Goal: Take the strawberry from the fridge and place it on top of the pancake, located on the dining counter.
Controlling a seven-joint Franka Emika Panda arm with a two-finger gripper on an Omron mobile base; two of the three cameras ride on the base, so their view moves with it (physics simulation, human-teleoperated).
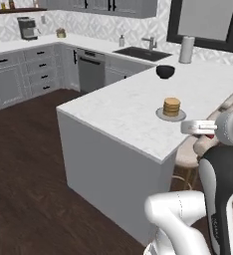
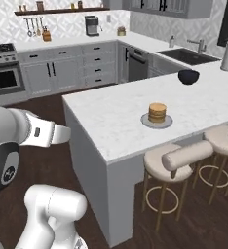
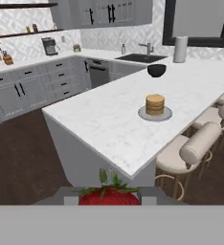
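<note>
The strawberry (image 3: pixel 109 195), bright red with green leaves, sits between my gripper's fingertips at the bottom of the hand view. A speck of its red (image 1: pixel 209 131) shows at my gripper (image 1: pixel 208 130), which hangs short of the dining counter's near edge (image 1: pixel 118 109). From the other side my gripper (image 2: pixel 65 133) points toward the counter (image 2: pixel 111 116). The pancake (image 1: pixel 172 106) (image 2: pixel 157 112) (image 3: pixel 155 104) is a golden stack on a grey plate (image 3: pixel 141 114), well ahead of the gripper on the marble top (image 3: pixel 104 119). The fridge is out of view.
A black bowl (image 1: pixel 165 71) (image 2: pixel 188 76) (image 3: pixel 156 70) and a paper towel roll (image 1: pixel 186 49) stand at the counter's far end. Cushioned stools (image 2: pixel 181 163) (image 3: pixel 190 148) line its right side. A sink (image 1: pixel 141 53) and grey cabinets run along the back walls.
</note>
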